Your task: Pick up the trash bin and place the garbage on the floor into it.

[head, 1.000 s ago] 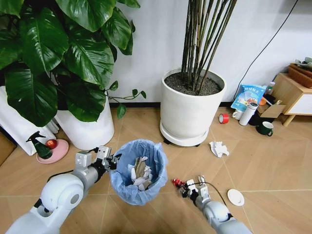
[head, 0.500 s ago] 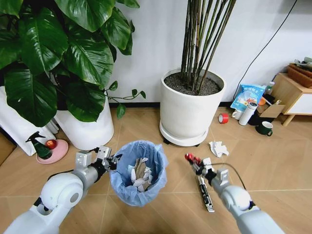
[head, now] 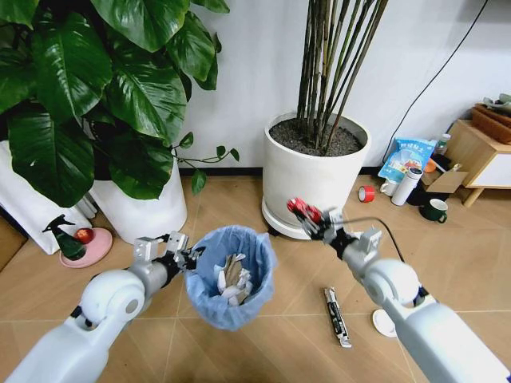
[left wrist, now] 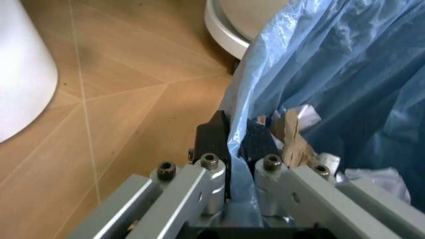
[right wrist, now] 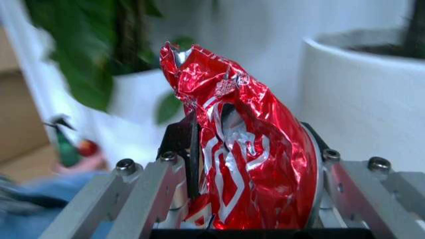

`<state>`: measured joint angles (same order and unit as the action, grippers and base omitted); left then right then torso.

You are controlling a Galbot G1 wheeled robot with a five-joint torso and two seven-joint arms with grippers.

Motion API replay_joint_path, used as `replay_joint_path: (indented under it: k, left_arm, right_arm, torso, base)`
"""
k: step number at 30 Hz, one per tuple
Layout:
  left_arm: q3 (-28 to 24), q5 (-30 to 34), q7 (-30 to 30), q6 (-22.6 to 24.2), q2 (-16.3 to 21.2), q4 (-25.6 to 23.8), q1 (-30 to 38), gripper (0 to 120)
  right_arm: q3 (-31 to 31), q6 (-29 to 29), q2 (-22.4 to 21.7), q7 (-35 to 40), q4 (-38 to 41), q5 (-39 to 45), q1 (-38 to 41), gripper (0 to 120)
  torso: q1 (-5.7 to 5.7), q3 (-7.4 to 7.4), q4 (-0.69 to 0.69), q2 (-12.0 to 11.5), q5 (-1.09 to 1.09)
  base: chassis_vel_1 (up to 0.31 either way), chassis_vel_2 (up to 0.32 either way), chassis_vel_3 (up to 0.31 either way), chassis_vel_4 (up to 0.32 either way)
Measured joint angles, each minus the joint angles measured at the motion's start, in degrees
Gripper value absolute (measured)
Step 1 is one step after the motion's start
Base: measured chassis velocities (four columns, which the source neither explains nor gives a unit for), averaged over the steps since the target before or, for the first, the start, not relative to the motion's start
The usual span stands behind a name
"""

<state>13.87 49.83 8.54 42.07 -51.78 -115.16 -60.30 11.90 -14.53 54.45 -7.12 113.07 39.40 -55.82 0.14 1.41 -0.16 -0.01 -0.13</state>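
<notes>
The right gripper [head: 307, 214] is pressed together on a crushed red drink can, carrying it in the air in front of the white plant pot [head: 307, 187], to the right of and beyond the trash bin [head: 231, 275]; held that high, the can looks placed to pass over the rim rather than snag on it. The left gripper [head: 185, 257] pinches the bin's left edge, its jaws shut on the light-blue bag liner [left wrist: 292, 64], holding the mouth open and facing up. The bin is small and round, its crinkled bag draped over the rim, with white and tan paper scraps [head: 231, 283] inside. On the floor [head: 447, 271] to the right lie a dark narrow wrapper [head: 336, 316] and a white disc [head: 381, 321], near the robot.
</notes>
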Motion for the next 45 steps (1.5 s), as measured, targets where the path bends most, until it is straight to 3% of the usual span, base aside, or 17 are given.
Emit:
replay_joint_path:
  k: [6, 9, 16, 20, 24, 28, 32, 38, 45]
  left_arm:
    - [-3.9, 1.2, 1.6, 0.0, -1.8, 2.1, 3.9, 0]
    - [-5.6, 1.6, 2.4, 0.0, -2.6, 2.6, 5.9, 0]
    - [-5.7, 1.9, 2.8, 0.1, -2.4, 2.1, 5.9, 0]
    - [-5.2, 1.8, 2.8, 0.1, -2.3, 1.7, 5.3, 0]
    - [-4.2, 1.7, 2.8, 0.1, -2.2, 1.3, 4.5, 0]
    - [-3.9, 1.7, 2.9, 0.1, -2.1, 1.1, 4.1, 0]
    - [-3.4, 1.6, 3.0, 0.1, -2.1, 0.7, 3.5, 0]
    - [-1.3, 1.3, 3.0, 0.1, -1.4, 0.0, 1.6, 0]
    - [0.7, 0.3, 2.7, 0.1, -0.5, -2.0, -1.5, 0]
  right_arm:
    - [-6.0, -2.2, -0.4, 2.0, 3.8, 5.6, 3.0, 31]
    - [-10.4, -2.5, -0.2, 2.4, 4.3, 5.4, 3.6, 31]
    - [-13.1, -3.4, 0.7, 2.8, 2.7, 1.8, 3.4, 34]
    - [-13.5, -3.5, 1.1, 3.1, 2.3, 1.1, 3.4, 43]
    - [-14.2, -3.5, 1.5, 3.6, 2.1, 1.1, 3.4, 65]
    - [-14.1, -3.5, 1.5, 3.6, 2.2, 1.1, 3.3, 73]
    - [-12.9, -3.4, 1.3, 4.1, 3.0, 1.1, 2.6, 94]
    - [-8.0, -3.3, 0.2, 6.0, 4.6, 1.1, 0.1, 100]
    - [2.5, -2.9, -2.3, 8.9, 5.8, -1.4, -9.4, 100]
  torso:
    - [0.00, 0.00, 0.01, 0.0, 0.02]
    - [0.00, 0.00, 0.00, 0.0, 0.02]
    - [0.00, 0.00, 0.01, 0.0, 0.01]
    - [0.00, 0.00, 0.01, 0.0, 0.02]
    - [0.00, 0.00, 0.01, 0.0, 0.01]
    - [0.00, 0.00, 0.01, 0.0, 0.01]
    - [0.00, -0.01, 0.01, 0.0, 0.02]
    - [0.00, -0.01, 0.01, 0.0, 0.02]
    - [-0.01, -0.01, -0.02, 0.0, 0.02]
  base:
    - [0.000, 0.000, 0.000, 0.000]
    - [0.000, 0.000, 0.000, 0.000]
    - [0.000, 0.000, 0.000, 0.000]
    - [0.000, 0.000, 0.000, 0.000]
    - [0.000, 0.000, 0.000, 0.000]
    - [0.000, 0.000, 0.000, 0.000]
    - [0.000, 0.000, 0.000, 0.000]
    - [0.000, 0.000, 0.000, 0.000]
    - [0.000, 0.000, 0.000, 0.000]
